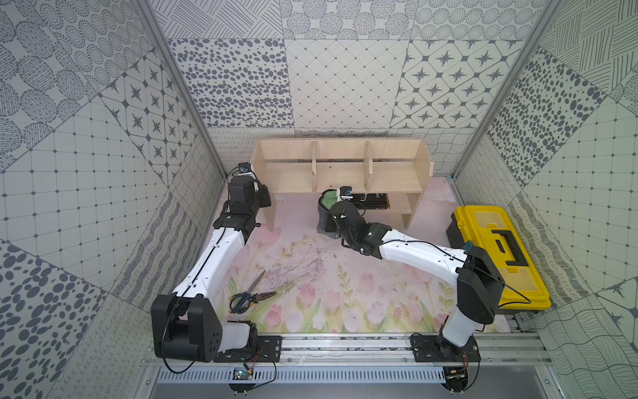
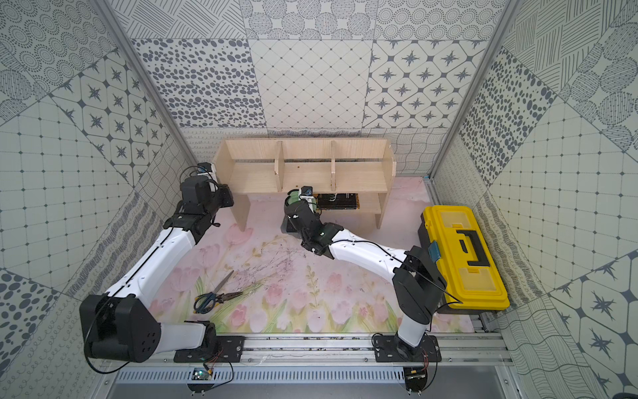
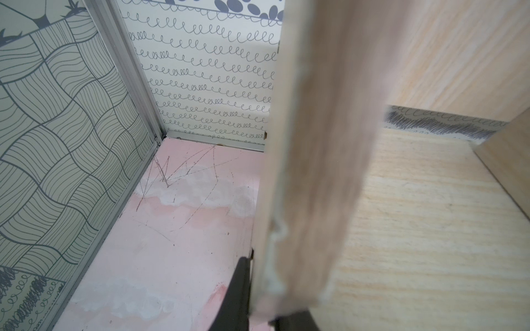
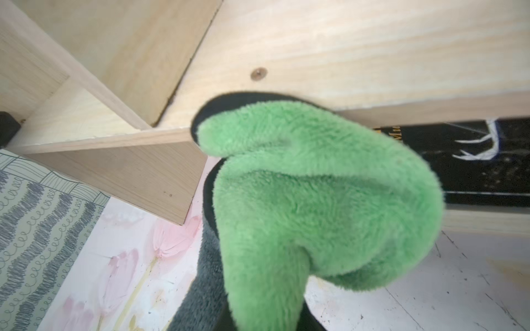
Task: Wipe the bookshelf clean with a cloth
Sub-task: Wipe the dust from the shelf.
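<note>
The pale-wood bookshelf (image 1: 341, 172) (image 2: 303, 172) stands against the back wall in both top views. My left gripper (image 1: 264, 195) (image 3: 266, 295) is at its left end, shut on the edge of the sloped side panel (image 3: 315, 172); a black finger (image 3: 241, 286) shows on the panel's outer face. The cloth (image 1: 328, 200) (image 4: 315, 200) hangs bunched, green face out and grey behind, in front of the top tier's front edge (image 4: 401, 111). My right gripper (image 1: 333, 210) (image 4: 266, 321) is shut on it, and the cloth hides the fingertips.
A black book (image 1: 371, 200) lies on the lower shelf just right of the cloth. A yellow-and-black toolbox (image 1: 497, 255) sits at the right wall. Scissors (image 1: 247, 297) and pliers (image 1: 267, 295) lie on the flowered mat (image 1: 328, 293), near pen scribbles (image 1: 303, 262).
</note>
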Available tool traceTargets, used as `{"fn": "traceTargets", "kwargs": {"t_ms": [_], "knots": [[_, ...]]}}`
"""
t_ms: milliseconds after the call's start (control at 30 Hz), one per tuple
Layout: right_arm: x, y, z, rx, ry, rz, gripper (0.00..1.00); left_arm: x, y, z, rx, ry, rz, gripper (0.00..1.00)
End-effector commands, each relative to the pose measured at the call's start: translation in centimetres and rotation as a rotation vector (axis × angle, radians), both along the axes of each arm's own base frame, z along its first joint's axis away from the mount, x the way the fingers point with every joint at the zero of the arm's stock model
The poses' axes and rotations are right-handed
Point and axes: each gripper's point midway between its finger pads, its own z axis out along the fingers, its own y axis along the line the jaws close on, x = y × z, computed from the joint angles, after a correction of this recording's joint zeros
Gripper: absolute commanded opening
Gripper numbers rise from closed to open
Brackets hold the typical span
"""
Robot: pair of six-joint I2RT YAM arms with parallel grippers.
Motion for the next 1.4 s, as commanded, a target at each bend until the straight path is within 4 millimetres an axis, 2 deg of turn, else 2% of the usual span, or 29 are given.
{"fn": "traceTargets", "kwargs": {"t_ms": [0,100,267,367,433,567,667,700,767,833,900,1100,1200,1267,1333,1367], "knots": [[0.2,-0.5,-5.5,-0.051,0.076,-0.025,0.00,0.2,-2.5,-0.6,-0.254,0.005,-0.055,0.00],[0.4,-1.2,-7.4,-0.047,0.118,-0.040,0.00,0.1,-2.5,-0.4,-0.250,0.001,-0.059,0.00],[1.5,-2.0,-5.9,0.002,0.120,-0.032,0.00,0.1,-2.5,-0.6,-0.246,0.005,-0.061,0.00],[1.8,-3.8,-5.4,0.008,0.118,-0.060,0.00,0.1,-2.4,-0.8,-0.236,0.008,-0.060,0.00],[1.9,-6.1,-5.8,0.001,0.125,-0.102,0.00,0.2,-2.4,-0.9,-0.235,0.012,-0.063,0.00],[2.2,-14.0,-7.1,0.008,0.161,-0.241,0.00,0.2,-2.5,-1.1,-0.230,0.016,-0.068,0.00],[2.0,-19.5,-7.1,0.012,0.165,-0.322,0.00,0.3,-2.6,-1.2,-0.226,0.020,-0.072,0.00],[1.8,-20.7,-6.8,0.009,0.158,-0.338,0.00,0.3,-2.6,-1.1,-0.225,0.018,-0.075,0.00],[1.6,-21.5,-6.3,-0.013,0.142,-0.335,0.00,0.4,-2.6,-1.0,-0.233,0.016,-0.081,0.00],[1.7,-20.4,-6.0,-0.012,0.144,-0.286,0.00,0.4,-2.8,-0.9,-0.254,0.021,-0.096,0.00],[1.7,-18.0,-6.4,-0.008,0.152,-0.235,0.00,0.4,-3.1,-0.7,-0.270,0.019,-0.113,0.00],[2.1,-7.3,-6.3,-0.025,0.125,-0.057,0.00,0.5,-3.5,-1.1,-0.280,0.025,-0.134,0.00],[2.3,-3.7,-6.2,-0.014,0.126,-0.003,0.00,0.6,-3.6,-1.4,-0.280,0.031,-0.133,0.00],[2.6,-3.2,-6.3,-0.006,0.130,0.002,0.00,0.6,-3.6,-1.5,-0.283,0.035,-0.136,0.00],[2.8,-4.5,-6.1,-0.012,0.121,-0.034,0.00,0.6,-3.5,-1.6,-0.280,0.038,-0.134,0.00],[2.9,-5.9,-6.1,-0.008,0.124,-0.062,0.00,0.6,-3.5,-1.6,-0.277,0.037,-0.133,0.00]]}}
